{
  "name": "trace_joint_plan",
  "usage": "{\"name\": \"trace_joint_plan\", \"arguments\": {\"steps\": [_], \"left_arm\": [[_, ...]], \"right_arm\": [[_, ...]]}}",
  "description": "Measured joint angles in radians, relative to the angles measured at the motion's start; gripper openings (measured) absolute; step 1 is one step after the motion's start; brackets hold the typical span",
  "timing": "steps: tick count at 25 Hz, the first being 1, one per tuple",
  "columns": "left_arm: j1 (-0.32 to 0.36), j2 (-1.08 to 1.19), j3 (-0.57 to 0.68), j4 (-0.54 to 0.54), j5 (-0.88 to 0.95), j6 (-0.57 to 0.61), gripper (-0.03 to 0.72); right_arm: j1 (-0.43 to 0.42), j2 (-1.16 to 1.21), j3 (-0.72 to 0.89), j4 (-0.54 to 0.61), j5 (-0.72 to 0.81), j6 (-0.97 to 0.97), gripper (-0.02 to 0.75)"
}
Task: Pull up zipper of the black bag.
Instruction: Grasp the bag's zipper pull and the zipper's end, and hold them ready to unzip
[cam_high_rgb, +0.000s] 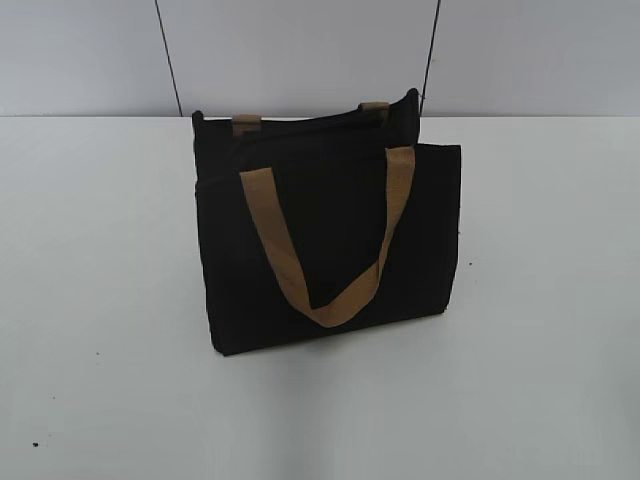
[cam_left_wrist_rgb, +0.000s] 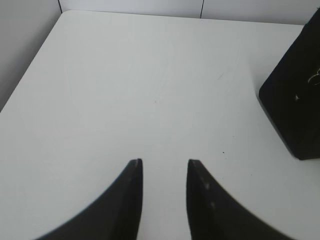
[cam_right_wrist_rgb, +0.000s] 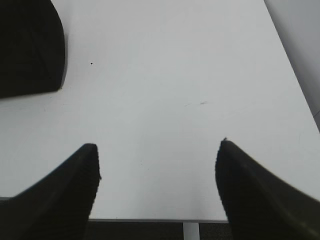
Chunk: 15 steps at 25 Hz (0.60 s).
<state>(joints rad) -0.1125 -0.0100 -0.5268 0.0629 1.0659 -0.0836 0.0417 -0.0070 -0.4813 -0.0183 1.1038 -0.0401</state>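
Note:
The black bag (cam_high_rgb: 330, 235) stands upright in the middle of the white table (cam_high_rgb: 100, 300), a tan strap handle (cam_high_rgb: 330, 250) hanging down its front. The zipper line (cam_high_rgb: 305, 121) runs along its top edge between two tan tabs; I cannot make out the silver pull. A corner of the bag shows at the right of the left wrist view (cam_left_wrist_rgb: 295, 100) and at the upper left of the right wrist view (cam_right_wrist_rgb: 27, 47). My left gripper (cam_left_wrist_rgb: 164, 162) is open and empty over bare table. My right gripper (cam_right_wrist_rgb: 158, 145) is wide open and empty near the table's front edge. Neither gripper shows in the exterior view.
The table's front edge (cam_right_wrist_rgb: 150, 219) lies right below the right gripper. A grey panelled wall (cam_high_rgb: 300, 50) stands behind the table. The table's left edge (cam_left_wrist_rgb: 30, 65) shows in the left wrist view.

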Motion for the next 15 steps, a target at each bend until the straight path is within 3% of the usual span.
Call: {"name": "trace_joint_plan", "arguments": {"steps": [15], "left_arm": [[0.0, 0.0, 0.0, 0.0, 0.0, 0.0, 0.241]], "right_arm": [[0.0, 0.0, 0.0, 0.0, 0.0, 0.0, 0.557]]}}
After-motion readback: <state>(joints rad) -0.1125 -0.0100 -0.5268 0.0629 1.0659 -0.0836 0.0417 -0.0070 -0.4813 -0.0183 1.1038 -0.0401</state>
